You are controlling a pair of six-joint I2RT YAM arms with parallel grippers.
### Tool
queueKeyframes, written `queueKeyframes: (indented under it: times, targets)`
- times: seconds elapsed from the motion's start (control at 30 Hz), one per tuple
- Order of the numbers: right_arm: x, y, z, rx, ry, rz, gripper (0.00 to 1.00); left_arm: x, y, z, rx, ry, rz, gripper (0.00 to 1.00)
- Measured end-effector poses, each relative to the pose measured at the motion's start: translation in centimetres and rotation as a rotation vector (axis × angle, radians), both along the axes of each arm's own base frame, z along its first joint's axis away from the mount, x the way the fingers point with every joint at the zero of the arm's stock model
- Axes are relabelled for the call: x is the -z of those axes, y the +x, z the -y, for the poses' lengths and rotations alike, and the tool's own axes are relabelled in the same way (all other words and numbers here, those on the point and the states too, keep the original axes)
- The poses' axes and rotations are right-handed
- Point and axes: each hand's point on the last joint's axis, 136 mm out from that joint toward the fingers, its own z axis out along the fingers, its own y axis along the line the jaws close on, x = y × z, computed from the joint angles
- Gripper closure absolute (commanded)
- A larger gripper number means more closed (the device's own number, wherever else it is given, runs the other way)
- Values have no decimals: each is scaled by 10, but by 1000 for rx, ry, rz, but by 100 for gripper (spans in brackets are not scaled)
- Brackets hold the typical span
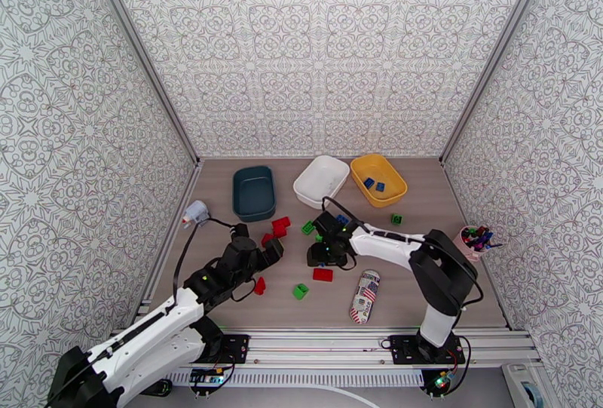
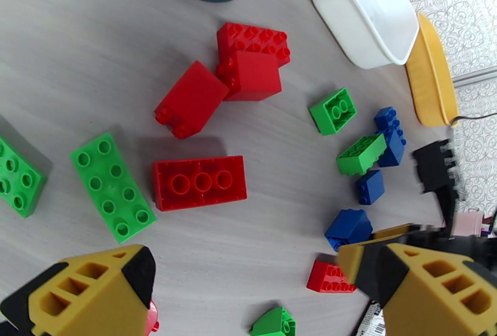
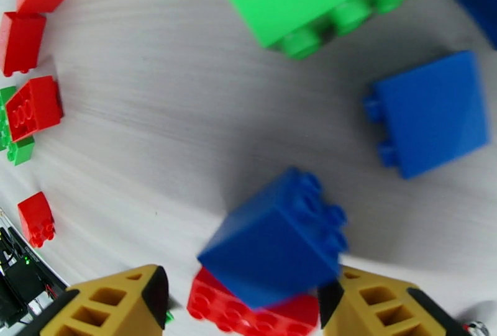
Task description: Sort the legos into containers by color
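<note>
Right gripper [image 3: 242,287] straddles a tilted blue brick [image 3: 273,247], spread wide, not clamped: next, squeeze and carry it to the yellow bin [image 1: 388,170]; left gripper [image 2: 245,266] hangs wide open, empty.

You see the left bin [image 1: 254,192], middle bin [image 1: 320,179] and right bin [image 1: 363,167] in a row at the back, two bricks [image 1: 369,183] in the rightmost. Loose bricks [image 1: 322,274] lie before them, the can [image 1: 366,295] nearer.

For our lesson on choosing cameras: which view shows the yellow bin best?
Top external: the yellow bin is seen whole from above, with two blue bricks inside. The left wrist view catches its outer side, edge-on, contents hidden.
</note>
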Motion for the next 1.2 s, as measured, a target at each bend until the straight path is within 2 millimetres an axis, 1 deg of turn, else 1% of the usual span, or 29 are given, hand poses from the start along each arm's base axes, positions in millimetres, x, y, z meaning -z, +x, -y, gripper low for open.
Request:
queueKeyframes:
  times: [0.07,0.1,0.23,0.37,0.57,0.7,0.87,0.93,1.0,1.13,1.2]
  targets:
    - [5,0,0,7,-8,-9,35,0,0,-1,-1,0,-1,1]
    - [4,1,-1,7,-6,-8,35,1,-1,-1,-2,2,-4,1]
    - [3,13,-12,11,-2,7,39,1,-1,-1,-2,3,-5,1]
    - [6,20,-16,12,-28,5,42,1,-1,-2,-5,3,-5,1]
    - [7,23,-18,-1,-93,17,42,1,0,-3,-9,3,-5,1]
    - [8,24,-17,-12,-124,37,46,3,0,-3,-9,5,-9,1]
    - [9,27,-14,-14,-145,53,60,16,-3,-4,-8,24,-38,1]
    - [9,27,-14,-18,-148,58,65,20,-4,-2,-2,30,-49,1]
    - [8,29,-14,-19,-147,64,67,23,-5,3,11,30,-54,1]
    - [5,31,-11,-8,-142,71,70,27,-4,19,45,16,-53,1]
    - [0,34,-3,10,-130,74,71,30,-3,29,68,10,-53,1]
